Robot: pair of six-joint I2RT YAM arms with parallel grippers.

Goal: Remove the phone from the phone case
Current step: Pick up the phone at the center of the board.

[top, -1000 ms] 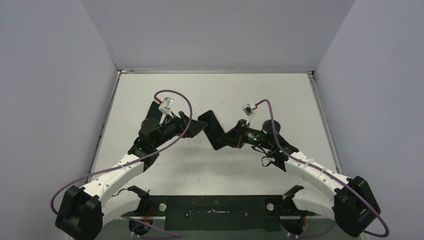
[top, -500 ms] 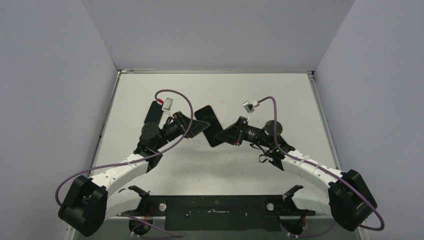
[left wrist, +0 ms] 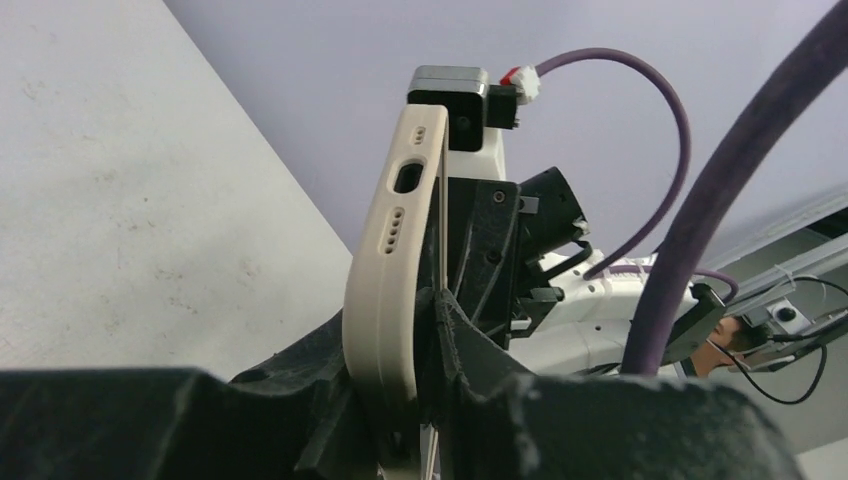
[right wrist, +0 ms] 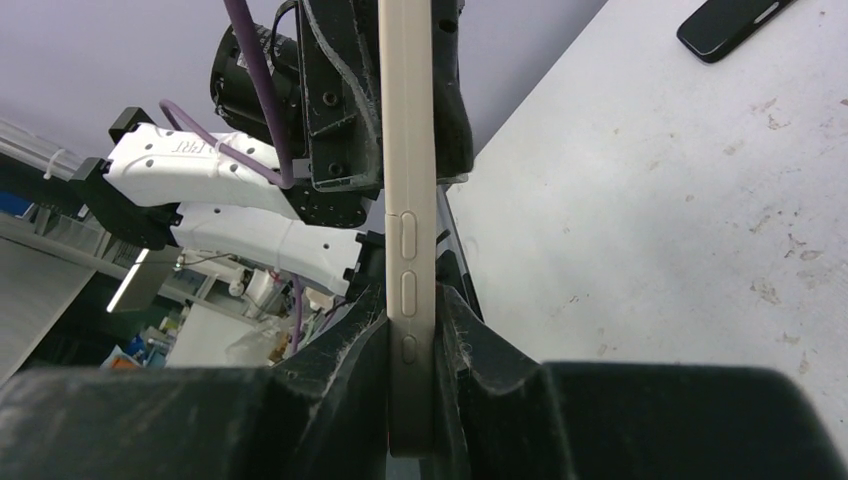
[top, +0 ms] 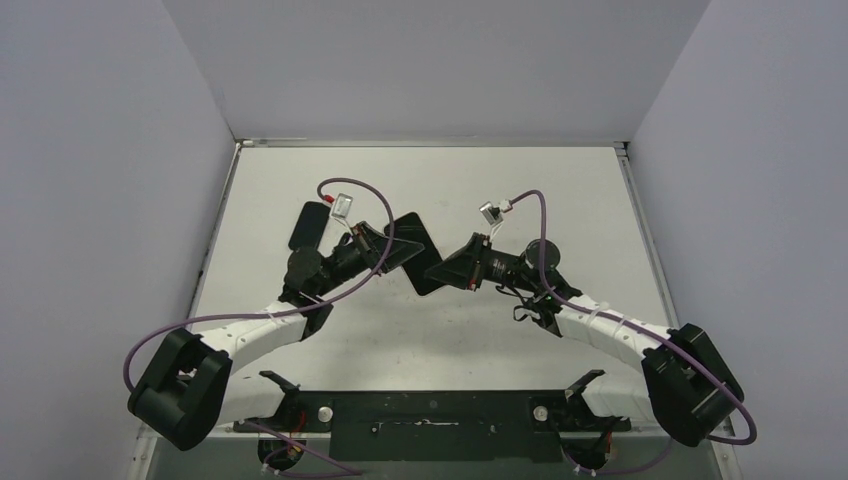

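In the right wrist view the right gripper (right wrist: 412, 335) is closed on the long side of the beige phone case (right wrist: 408, 150), just below the side buttons. The case stands upright in the middle of the frame.

In the left wrist view the left gripper (left wrist: 400, 395) is also clamped on the case, near the end with the charging hole. That end curves away to the right.

From above, the case hangs between both arms at the centre of the frame, above the table. It shows a black face, which I judge to be the phone (top: 418, 243) inside it, though I cannot be sure.

The risk I see is that both claws hold the phone and case together. If the soft rim peels off quickly, the phone may slip out and fall on the table. The rim could also slide out of the left fingers.

The table (top: 520, 190) is white and lightly scuffed. A dark flat thing (right wrist: 728, 27), like another phone, lies on it at the upper right of the right wrist view. Plain grey walls (top: 420, 70) close the far side.
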